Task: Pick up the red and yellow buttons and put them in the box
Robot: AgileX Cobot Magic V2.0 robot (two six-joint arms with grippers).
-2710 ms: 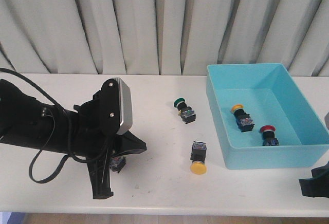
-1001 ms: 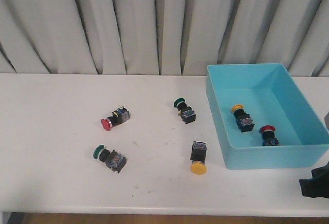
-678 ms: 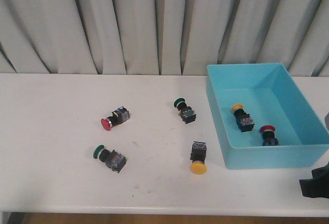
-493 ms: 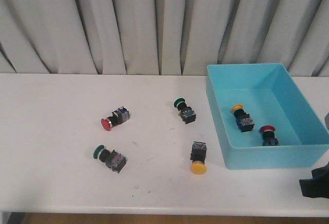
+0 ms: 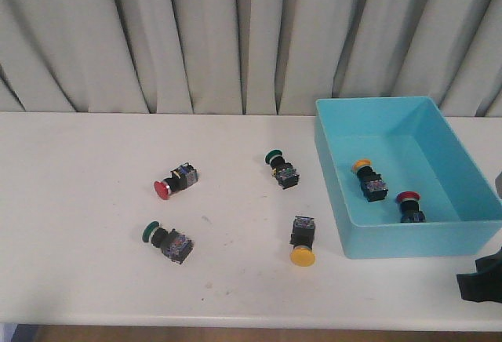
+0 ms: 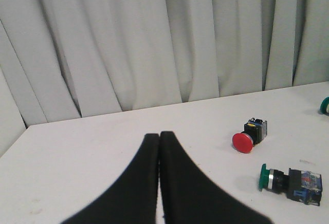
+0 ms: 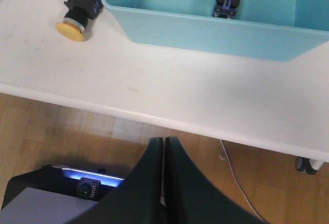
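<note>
A red button (image 5: 174, 181) lies on its side on the white table at centre left; it also shows in the left wrist view (image 6: 249, 134). A yellow button (image 5: 302, 241) lies just left of the light-blue box (image 5: 345, 224), also in the right wrist view (image 7: 78, 12). Inside the box lie a yellow button (image 5: 369, 179) and a red button (image 5: 409, 205). My left gripper (image 6: 159, 134) is shut and empty, high above the table, well apart from the red button. My right gripper (image 7: 164, 140) is shut and empty, out past the table's front edge, over the floor.
Two green buttons lie on the table, one front left (image 5: 168, 241) and one in the middle (image 5: 281, 168). A black part of my right arm (image 5: 480, 279) shows at the front right corner. Grey curtains hang behind the table. A wooden floor lies below the front edge.
My left arm, which covered the left of the table 2.7 s ago, has drawn back out of the front view, uncovering the red button. Nothing has moved in the last second.
</note>
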